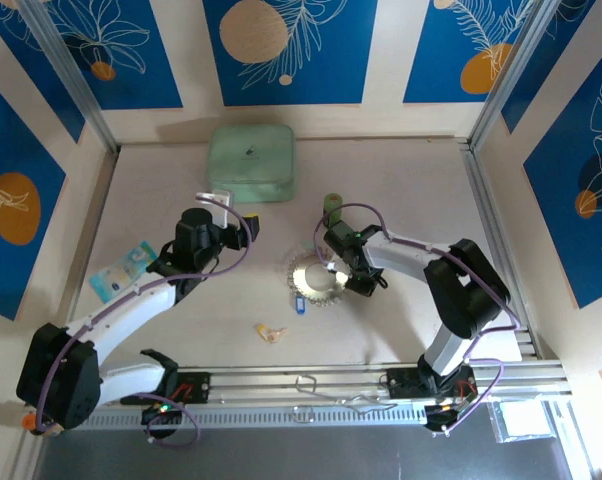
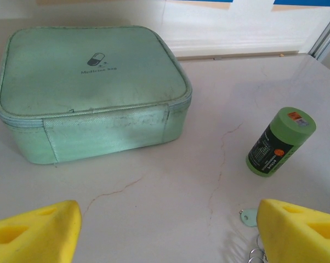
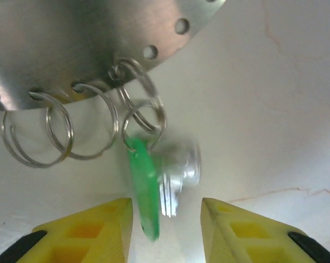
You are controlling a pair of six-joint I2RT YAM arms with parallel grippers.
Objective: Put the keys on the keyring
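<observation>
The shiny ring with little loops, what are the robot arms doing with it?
The right gripper is open around a green-headed metal key hanging from a small loop on the silvery metal keyring. The left gripper is open near the mint-green square case. A blue-headed key lies at the ring's edge; a yellow-headed one lies farther off.

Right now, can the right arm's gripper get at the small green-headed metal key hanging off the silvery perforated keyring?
Probably yes. The right gripper is open, and the green-headed key hangs from the keyring just ahead of its yellow fingers, with nothing between them.
</observation>
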